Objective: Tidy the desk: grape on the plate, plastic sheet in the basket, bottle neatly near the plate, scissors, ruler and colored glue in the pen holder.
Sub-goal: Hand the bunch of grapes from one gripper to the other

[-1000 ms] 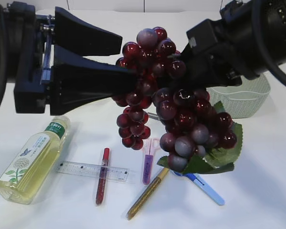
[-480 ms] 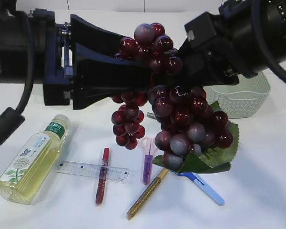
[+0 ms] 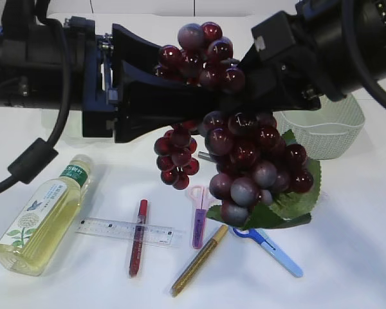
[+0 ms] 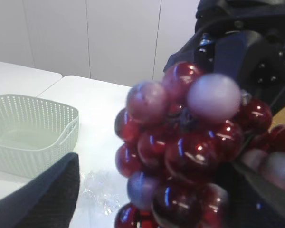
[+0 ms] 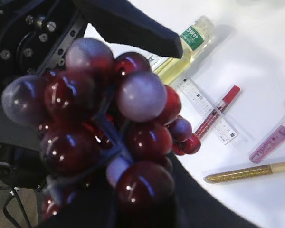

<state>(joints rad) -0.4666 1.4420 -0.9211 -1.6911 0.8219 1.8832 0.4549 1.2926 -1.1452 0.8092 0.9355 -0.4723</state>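
Grapes [image 3: 235, 138] are up in the air, held by your right claw. Your right claw [image 3: 270, 103] is clamped on the bunch from the right, and your left claw [image 3: 174, 106] has its jaws spread wide around the other side, not squeezing anything.

Risk from here, I'd say: if the left one closes on loose berries instead of the stem while the right lets go, the bunch could swing or drop onto the stuff below it, meaning the ruler [image 3: 125, 230], the red glue [image 3: 138, 237] and the gold glue [image 3: 196, 261]. The small side cluster hanging under the left claw could snag too.

The left wrist view shows the basket [image 4: 31, 133] and the crinkly plastic sheet [image 4: 99, 187] beyond the claw. The right wrist view catches the bottle [image 5: 183, 47]. I can't spot the plate anywhere.
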